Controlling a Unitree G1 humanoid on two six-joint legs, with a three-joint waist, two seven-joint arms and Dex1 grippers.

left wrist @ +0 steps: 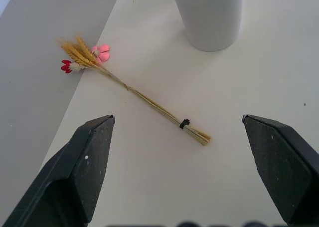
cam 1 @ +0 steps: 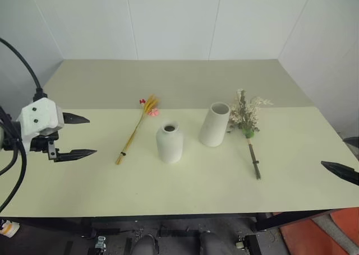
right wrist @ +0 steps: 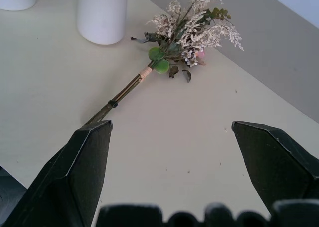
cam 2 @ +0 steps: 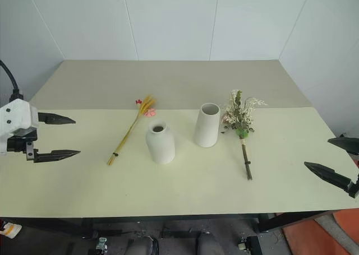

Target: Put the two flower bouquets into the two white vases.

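A slim bouquet (cam 1: 136,129) with yellow stems, orange plumes and small pink and red blooms lies on the table left of the short round-shouldered white vase (cam 1: 169,142). The taller tapered white vase (cam 1: 215,124) stands to its right. A bushy bouquet (cam 1: 247,124) of cream sprigs and greenery lies right of that vase, its stem pointing toward the table's front. My left gripper (cam 1: 77,136) hovers open at the table's left, apart from the slim bouquet (left wrist: 130,88). My right gripper (cam 2: 336,161) is open at the right edge, short of the bushy bouquet (right wrist: 172,53).
The pale yellow table (cam 1: 196,188) has a grey strip along its back against white walls. A black cable (cam 1: 22,64) loops over my left arm. An orange patch of floor (cam 1: 331,235) lies below the table's right corner.
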